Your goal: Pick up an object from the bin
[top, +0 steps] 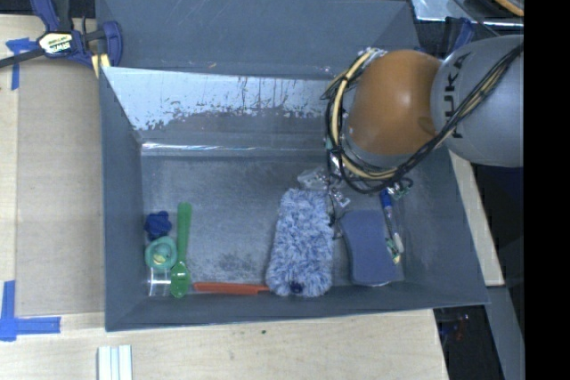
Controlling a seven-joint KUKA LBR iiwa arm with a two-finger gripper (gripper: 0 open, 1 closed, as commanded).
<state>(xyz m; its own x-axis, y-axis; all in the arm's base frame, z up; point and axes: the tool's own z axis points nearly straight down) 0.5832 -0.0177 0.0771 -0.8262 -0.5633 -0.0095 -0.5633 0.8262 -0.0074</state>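
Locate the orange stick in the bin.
The orange stick lies flat along the near wall of the bin, low in the camera view, between the green spoon on its left and the fuzzy duster on its right.

A robotics lab: an industrial robot arm (485, 107) with bundled cables (337, 116) hangs over a grey metal bin (258, 36) of small loose things

Light: dim, even, from above
Glare: pale streaked sheen on bin (223, 93) back wall
Shadows: faint, soft-edged
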